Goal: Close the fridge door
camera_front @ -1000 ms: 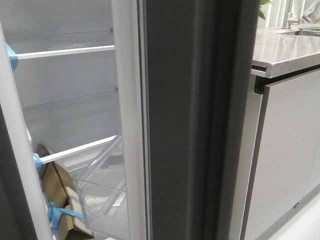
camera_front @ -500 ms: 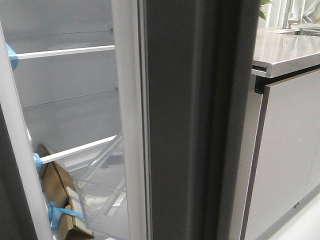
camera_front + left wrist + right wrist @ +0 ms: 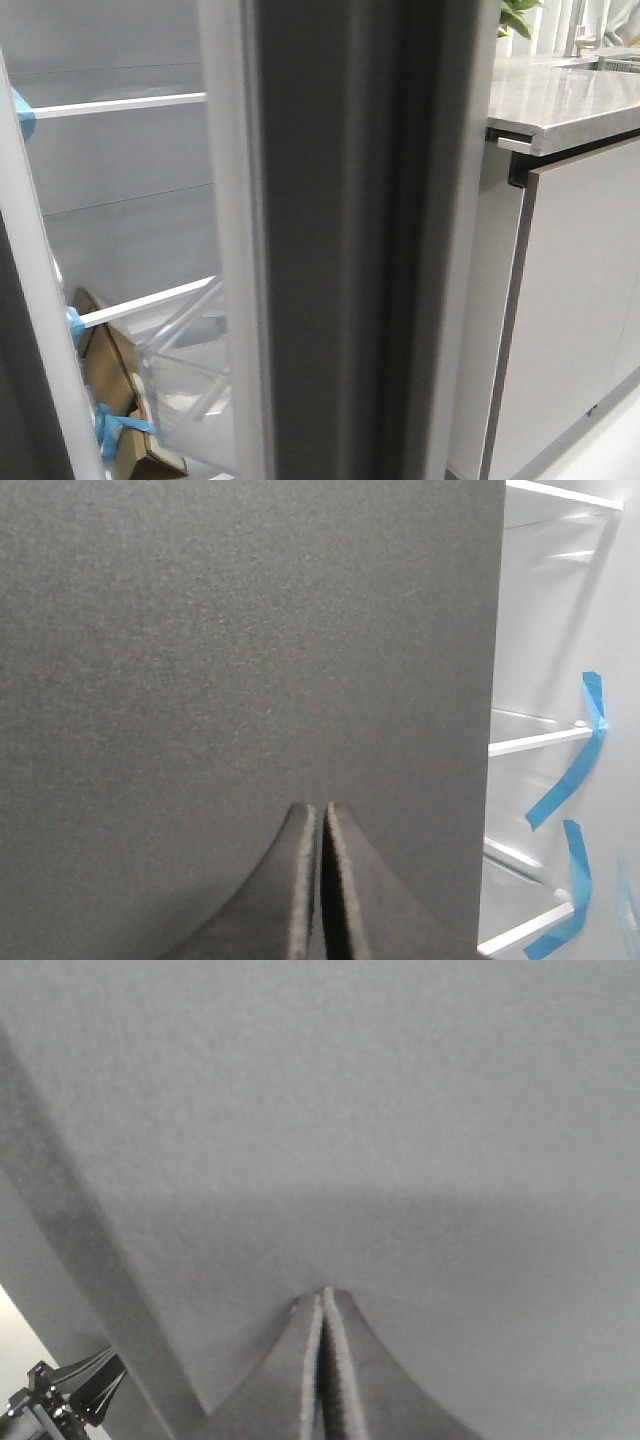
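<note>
The fridge door [image 3: 350, 250] stands edge-on in the front view, a thick dark charcoal edge with a white inner lining [image 3: 225, 250] on its left. It is partly open and the fridge interior shows to its left. In the left wrist view the door's matte charcoal face [image 3: 250, 630] fills most of the frame. My left gripper [image 3: 320, 810] is shut, its tips against that face near the door's free edge. In the right wrist view my right gripper [image 3: 324, 1295] is shut, its tips against a flat matte grey panel [image 3: 350, 1110] with a thick edge. Neither gripper shows in the front view.
Inside the fridge are white shelf rails [image 3: 110, 104], a clear drawer [image 3: 185, 370], a cardboard box [image 3: 115, 380] and blue tape strips [image 3: 565, 780]. Right of the door are a pale stone countertop [image 3: 560, 95] and a light grey cabinet front [image 3: 580, 290].
In the front view the door's edge has swung to the left and now looks blurred. The gap showing the fridge interior is narrower.
</note>
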`<state>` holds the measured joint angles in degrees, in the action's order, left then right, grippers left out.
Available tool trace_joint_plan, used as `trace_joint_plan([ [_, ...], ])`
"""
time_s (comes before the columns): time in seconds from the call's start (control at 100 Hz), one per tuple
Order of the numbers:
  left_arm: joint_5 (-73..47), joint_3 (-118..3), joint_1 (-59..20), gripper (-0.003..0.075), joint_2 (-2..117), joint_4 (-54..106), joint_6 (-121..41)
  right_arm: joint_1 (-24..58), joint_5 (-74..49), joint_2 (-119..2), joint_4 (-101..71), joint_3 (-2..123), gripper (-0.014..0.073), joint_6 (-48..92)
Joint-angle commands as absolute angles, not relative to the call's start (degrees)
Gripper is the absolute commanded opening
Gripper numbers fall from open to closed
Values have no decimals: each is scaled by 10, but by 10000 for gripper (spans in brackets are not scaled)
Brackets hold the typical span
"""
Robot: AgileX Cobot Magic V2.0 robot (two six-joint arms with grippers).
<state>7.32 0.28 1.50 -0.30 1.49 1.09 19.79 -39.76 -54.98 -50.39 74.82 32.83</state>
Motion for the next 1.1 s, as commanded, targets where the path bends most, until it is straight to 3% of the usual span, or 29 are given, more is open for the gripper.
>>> trace_joint_plan([
  [0.0,115,23,14,-20,-9,17,13,212,-345,-563,-532,768,-44,350],
  [0.66,115,23,14,-20,-9,17,13,250,-284,-809,-558,914,-44,446],
  [1.09,115,23,14,-20,-9,17,13,250,-239,-827,-536,918,-45,468],
])
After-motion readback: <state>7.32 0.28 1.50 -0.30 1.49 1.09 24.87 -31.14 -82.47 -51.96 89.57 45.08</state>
